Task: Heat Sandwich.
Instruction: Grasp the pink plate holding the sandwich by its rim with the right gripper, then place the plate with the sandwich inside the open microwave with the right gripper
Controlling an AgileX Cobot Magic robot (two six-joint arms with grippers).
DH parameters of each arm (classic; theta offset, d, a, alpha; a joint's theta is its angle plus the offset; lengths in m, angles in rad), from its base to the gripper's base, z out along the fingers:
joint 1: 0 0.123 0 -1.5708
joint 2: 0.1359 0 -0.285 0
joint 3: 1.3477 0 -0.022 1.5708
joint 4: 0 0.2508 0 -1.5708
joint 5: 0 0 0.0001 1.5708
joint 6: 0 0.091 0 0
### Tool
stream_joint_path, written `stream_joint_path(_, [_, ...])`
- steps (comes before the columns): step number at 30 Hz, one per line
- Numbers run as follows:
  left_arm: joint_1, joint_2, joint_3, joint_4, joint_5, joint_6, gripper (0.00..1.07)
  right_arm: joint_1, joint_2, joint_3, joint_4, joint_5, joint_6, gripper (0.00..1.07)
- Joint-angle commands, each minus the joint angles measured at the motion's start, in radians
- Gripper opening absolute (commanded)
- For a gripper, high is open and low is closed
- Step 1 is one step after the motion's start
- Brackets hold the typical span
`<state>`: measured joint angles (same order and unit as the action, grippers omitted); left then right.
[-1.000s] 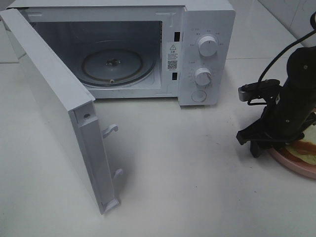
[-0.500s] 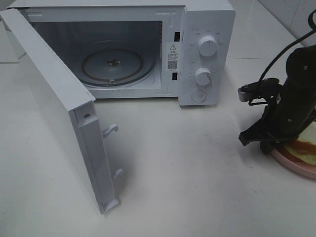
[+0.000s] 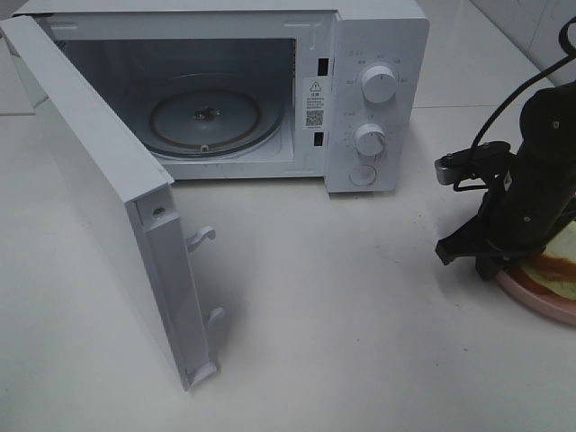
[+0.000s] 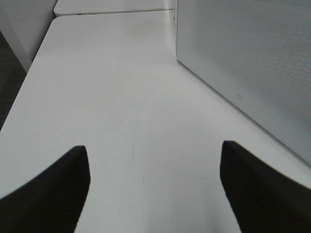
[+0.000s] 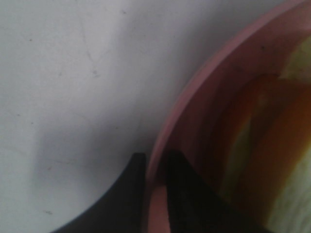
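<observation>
Since the right gripper (image 5: pixel 156 162) is pinched on the rim of the plate (image 5: pixel 184 92) bearing the sandwich (image 5: pixel 277 145) at the table's (image 3: pixel 360 342) right edge, the open microwave (image 3: pixel 378 54) lies leftward and farther back, and the left gripper (image 4: pixel 154 145) hangs open, farther off.

microwave mouth (image 3: pixel 180 58) open, door (image 3: pixel 90 189) jutting front-left

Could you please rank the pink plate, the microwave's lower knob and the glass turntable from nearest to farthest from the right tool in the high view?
1. pink plate: right tool clamps its rim, far right.
2. lower knob: microwave panel, back left of the tool.
3. glass turntable: inside the open microwave, farthest left.
</observation>
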<state>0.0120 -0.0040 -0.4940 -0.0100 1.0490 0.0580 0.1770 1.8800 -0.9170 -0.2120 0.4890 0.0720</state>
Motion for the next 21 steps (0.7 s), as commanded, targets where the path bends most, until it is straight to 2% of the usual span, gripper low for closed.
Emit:
stream_joint_path(1, [-0.006, -0.022, 0.002, 0.001, -0.012, 0.000, 0.69, -0.001, 0.001, 0.006, -0.050, 0.044, 0.040, 0.00])
stream_joint_path(9, [-0.006, -0.022, 0.002, 0.001, -0.012, 0.000, 0.69, 0.001, -0.021, 0.006, -0.106, 0.100, 0.036, 0.00])
stream_joint_path(21, [-0.006, -0.022, 0.002, 0.001, -0.012, 0.000, 0.69, 0.001, -0.111, 0.006, -0.121, 0.137, -0.021, 0.00])
